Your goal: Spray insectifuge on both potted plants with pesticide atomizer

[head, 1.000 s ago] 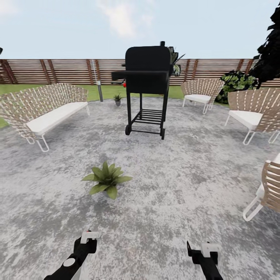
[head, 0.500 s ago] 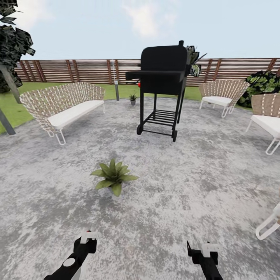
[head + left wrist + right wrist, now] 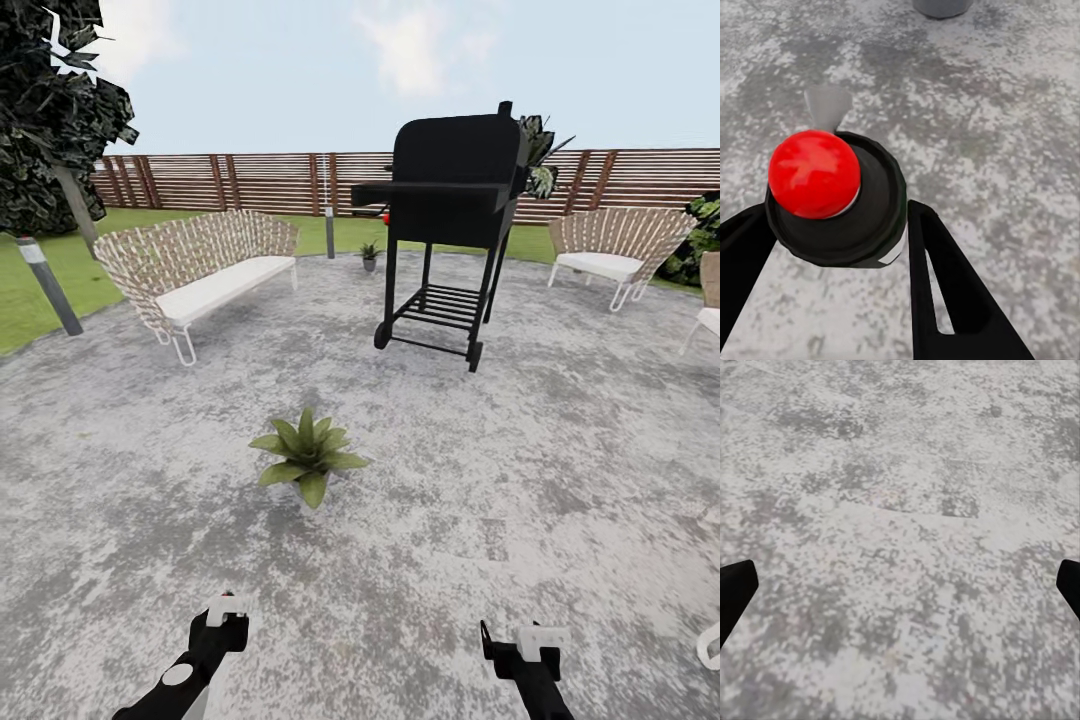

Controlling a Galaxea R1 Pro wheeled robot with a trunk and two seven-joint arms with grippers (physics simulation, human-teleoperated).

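In the left wrist view, the pesticide atomizer [image 3: 832,202], a dark bottle with a red top, stands between the black fingers of my left gripper [image 3: 836,225], which is shut on it. The left gripper [image 3: 225,615] sits low in the head view, with the broad-leaved potted plant [image 3: 308,462] on the stone patio a short way ahead of it. That plant's grey pot [image 3: 941,6] shows in the left wrist view. The thinner potted plant [image 3: 370,252] stands far off at the lawn's edge. My right gripper [image 3: 520,640] [image 3: 900,585] is open over bare patio.
A black grill [image 3: 455,200] on wheels stands ahead to the right. A woven sofa [image 3: 200,270] is at the left and a woven chair [image 3: 610,245] at the far right. A post [image 3: 50,285] and dark tree [image 3: 50,110] stand at the left before the wooden fence [image 3: 250,180].
The camera has swung left, so the grill, sofa and plants sit further right in the picture. Both grippers hold the same pose.
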